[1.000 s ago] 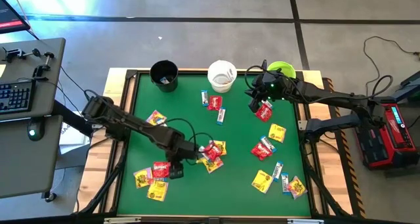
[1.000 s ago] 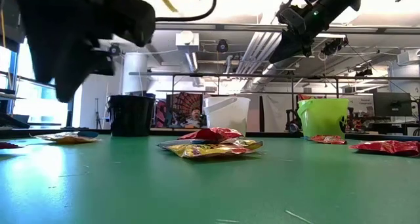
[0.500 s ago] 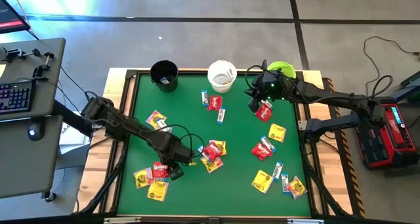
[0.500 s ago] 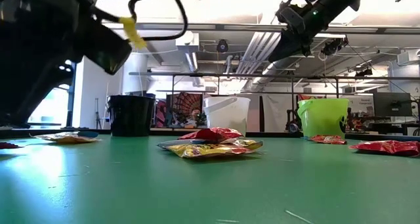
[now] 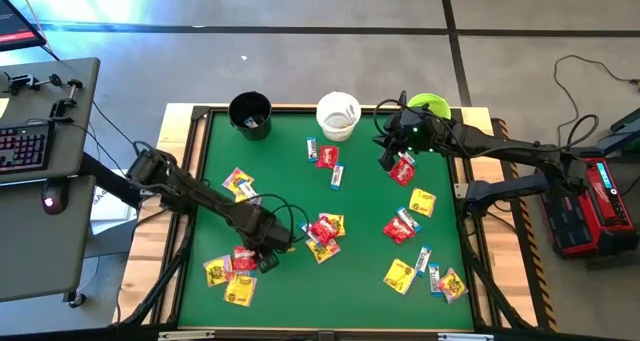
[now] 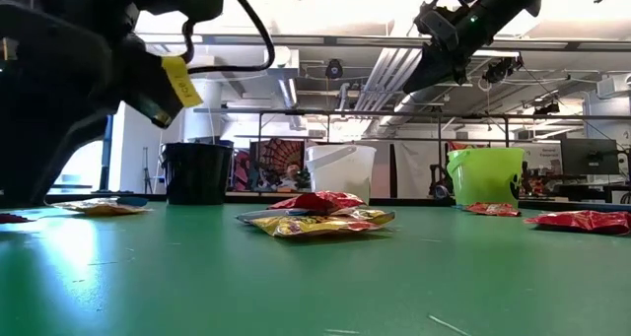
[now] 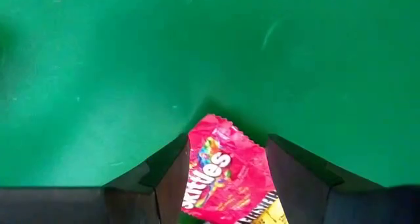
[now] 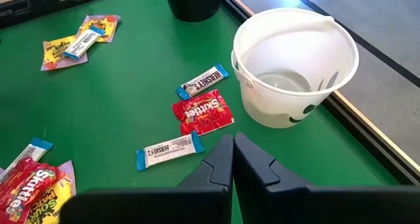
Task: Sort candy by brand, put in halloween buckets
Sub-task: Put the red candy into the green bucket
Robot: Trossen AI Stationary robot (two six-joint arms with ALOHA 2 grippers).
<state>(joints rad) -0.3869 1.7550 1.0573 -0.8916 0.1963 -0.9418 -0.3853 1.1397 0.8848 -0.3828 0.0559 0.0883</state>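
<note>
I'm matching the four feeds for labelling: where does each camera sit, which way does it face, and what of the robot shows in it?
High: overhead, straight down; both arms, three buckets.
Low: table height, level across the mat; arms enter from above.
Left wrist: down past the open left claw straddling a red packet.
Right wrist: past the shut right claw toward the white bucket.
Shared: white bucket in high, low and right wrist views.

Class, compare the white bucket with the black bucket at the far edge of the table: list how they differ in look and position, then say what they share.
The white bucket is pale with dark face markings on its wall; the black bucket is plain and dark. The white bucket stands in the middle of the row, beside the lime green bucket; the black bucket stands at the left end. Both are upright, round, open-topped and of like size.
</note>
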